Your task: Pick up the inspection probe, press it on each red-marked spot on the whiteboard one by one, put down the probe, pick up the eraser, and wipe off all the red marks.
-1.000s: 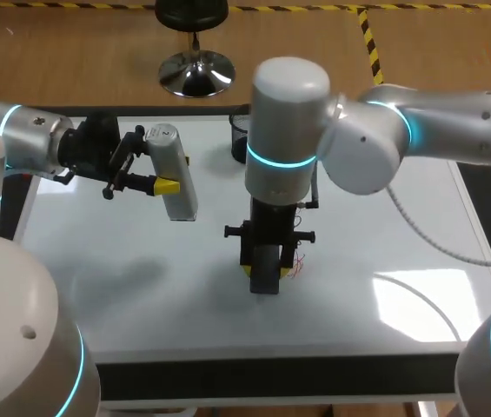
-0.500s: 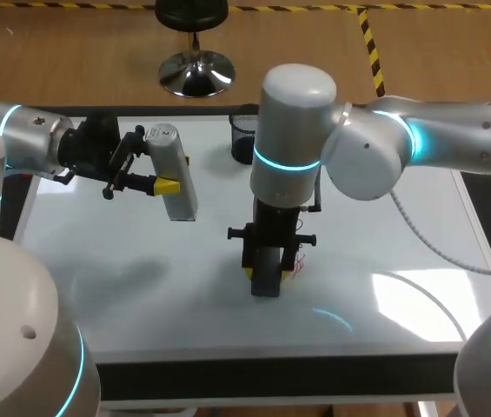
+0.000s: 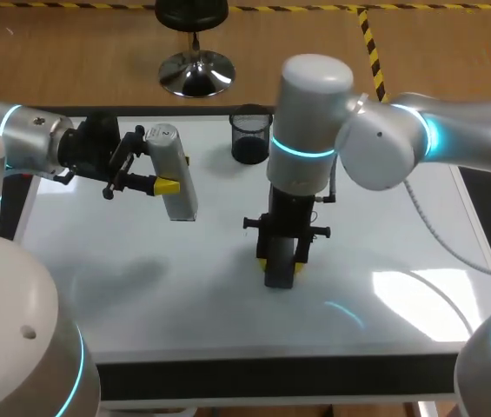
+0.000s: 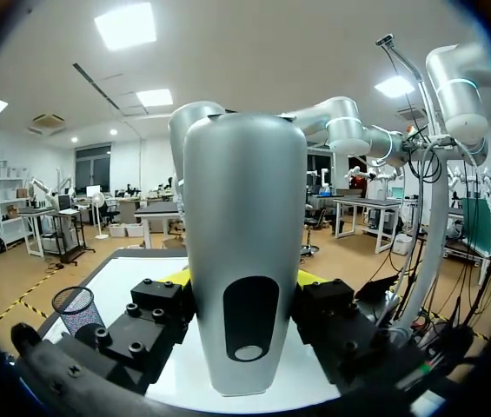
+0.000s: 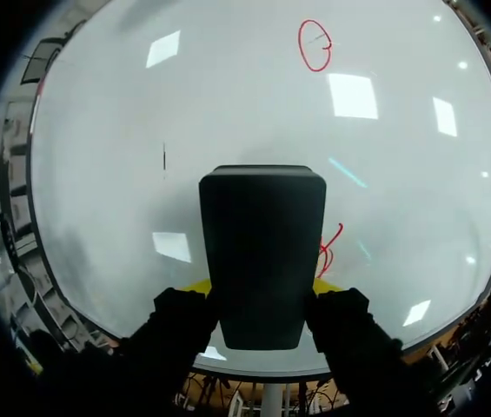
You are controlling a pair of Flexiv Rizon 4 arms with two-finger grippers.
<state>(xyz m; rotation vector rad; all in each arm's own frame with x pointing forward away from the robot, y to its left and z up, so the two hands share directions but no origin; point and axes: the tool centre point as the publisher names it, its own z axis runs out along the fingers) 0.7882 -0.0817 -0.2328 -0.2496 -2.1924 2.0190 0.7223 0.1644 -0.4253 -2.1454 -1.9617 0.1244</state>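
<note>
right gripper: clamps eraser, whiteboard middle
left gripper: clamps probe, rear left
risk: eraser may tilt, smear scribble, miss circle

Bright overhead light; glare on whiteboard

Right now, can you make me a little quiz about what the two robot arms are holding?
1. True or false: the left gripper is empty.
2. What does the right gripper hold? A) black eraser B) spoon C) pen
3. Fill in: the circle drawn on the whiteboard is ___.
Key: 1 false, it holds the inspection probe. 2 A. 3 red.
</note>
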